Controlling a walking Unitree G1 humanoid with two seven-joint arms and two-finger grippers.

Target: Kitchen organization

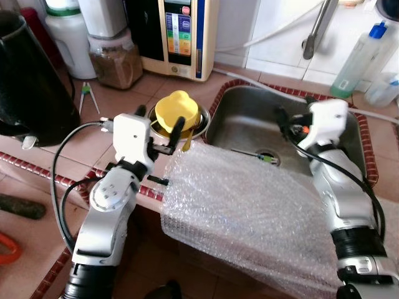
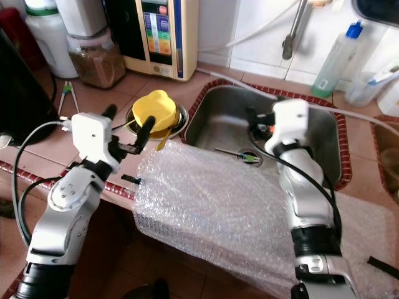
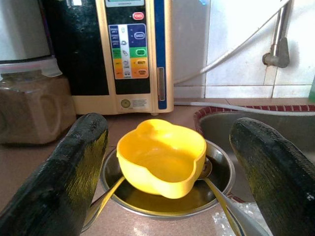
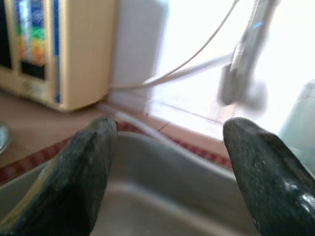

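A yellow plastic bowl sits inside a steel bowl on the tiled counter, just left of the sink. My left gripper is open and hovers at the bowl's near side; in the left wrist view its fingers straddle the yellow bowl without touching it. Spoon handles lean out of the steel bowl. My right gripper is open over the sink, holding nothing. A small green-handled utensil lies by the drain.
A sheet of bubble wrap hangs over the counter's front edge between my arms. At the back stand a water machine, a jar of brown powder, a black pot, the tap and a detergent bottle.
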